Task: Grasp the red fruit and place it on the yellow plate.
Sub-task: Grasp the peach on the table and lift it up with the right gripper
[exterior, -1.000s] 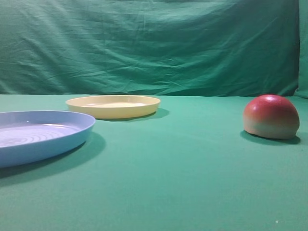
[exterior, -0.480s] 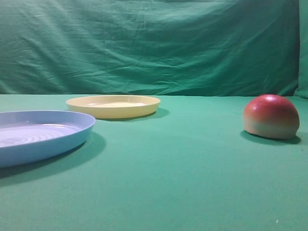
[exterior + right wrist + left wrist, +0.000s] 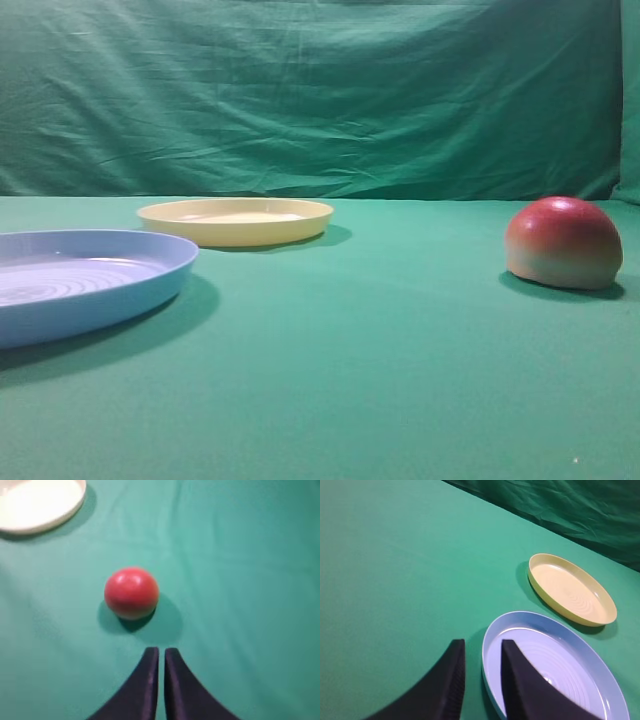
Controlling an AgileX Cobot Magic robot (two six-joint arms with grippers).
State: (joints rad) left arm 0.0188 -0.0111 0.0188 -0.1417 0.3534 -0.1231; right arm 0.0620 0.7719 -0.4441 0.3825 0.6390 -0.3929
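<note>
Red fruit [image 3: 131, 592] sitting untouched on counter | yellow plate [image 3: 236, 221] lying empty, well apart | right pincer [image 3: 161, 654] hovering pressed together | left pincer [image 3: 483, 650] slightly spread, holding nothing | grasp, placing pending

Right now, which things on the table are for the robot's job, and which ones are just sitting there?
For the job:
- red fruit, resting on the cloth, not yet picked up
- yellow plate, with nothing on it
- right end effector, shut, just short of the fruit

Just sitting there:
- blue plate
- green cloth
</note>
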